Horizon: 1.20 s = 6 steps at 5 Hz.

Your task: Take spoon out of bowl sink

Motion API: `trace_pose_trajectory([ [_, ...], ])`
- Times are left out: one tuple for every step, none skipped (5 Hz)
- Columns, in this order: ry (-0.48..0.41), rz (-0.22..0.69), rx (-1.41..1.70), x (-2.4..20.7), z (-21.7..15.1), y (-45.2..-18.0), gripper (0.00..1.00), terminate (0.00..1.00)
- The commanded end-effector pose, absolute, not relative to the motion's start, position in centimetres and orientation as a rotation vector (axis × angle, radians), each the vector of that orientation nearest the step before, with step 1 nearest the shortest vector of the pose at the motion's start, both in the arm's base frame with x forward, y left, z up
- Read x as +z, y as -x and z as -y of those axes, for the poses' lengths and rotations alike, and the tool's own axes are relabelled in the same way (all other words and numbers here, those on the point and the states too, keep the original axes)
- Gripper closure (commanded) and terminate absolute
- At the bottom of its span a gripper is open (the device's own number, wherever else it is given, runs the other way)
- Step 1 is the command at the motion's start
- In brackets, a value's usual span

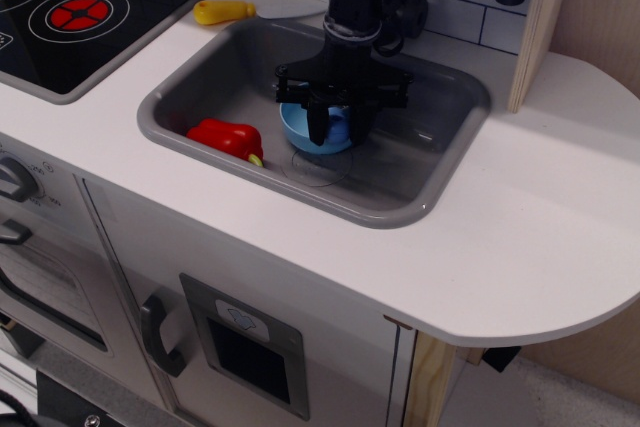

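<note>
The grey sink (200,82) is set in the white countertop. The light-blue bowl (298,125) stands on the sink floor near its middle. My black gripper (338,127) reaches straight down into the bowl. Its fingers (318,125) stand close together on either side of the spoon's light-blue handle (338,129). Only a small part of the handle shows between them. The grey scoop is hidden behind the gripper.
A red toy pepper (226,137) lies on the sink floor left of the bowl. A yellow-handled knife (224,11) lies on the counter behind the sink. The black stovetop (70,17) is at the left, a dark faucet (408,2) behind the gripper.
</note>
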<state>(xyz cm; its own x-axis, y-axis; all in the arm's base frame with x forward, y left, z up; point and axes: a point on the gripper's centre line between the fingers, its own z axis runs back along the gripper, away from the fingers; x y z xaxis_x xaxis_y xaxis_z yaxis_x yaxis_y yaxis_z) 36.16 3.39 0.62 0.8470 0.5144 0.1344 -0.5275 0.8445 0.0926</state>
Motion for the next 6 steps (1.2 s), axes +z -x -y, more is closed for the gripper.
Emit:
trace_pose_trajectory([
  [-0.059, 0.172, 0.568, 5.2, -3.8, -38.0, 1.00, 0.00],
  [-0.042, 0.140, 0.533, 7.1, -4.4, -38.4, 1.00, 0.00],
  [-0.006, 0.128, 0.432, 8.9, -5.9, -38.1, 1.00, 0.00],
  [0.024, 0.099, 0.378, 9.2, -7.5, -37.8, 1.00, 0.00],
  [0.039, 0.080, 0.340, 9.2, -8.5, -37.6, 1.00, 0.00],
  [0.020, 0.087, 0.240, 8.7, -9.9, -37.8, 1.00, 0.00],
])
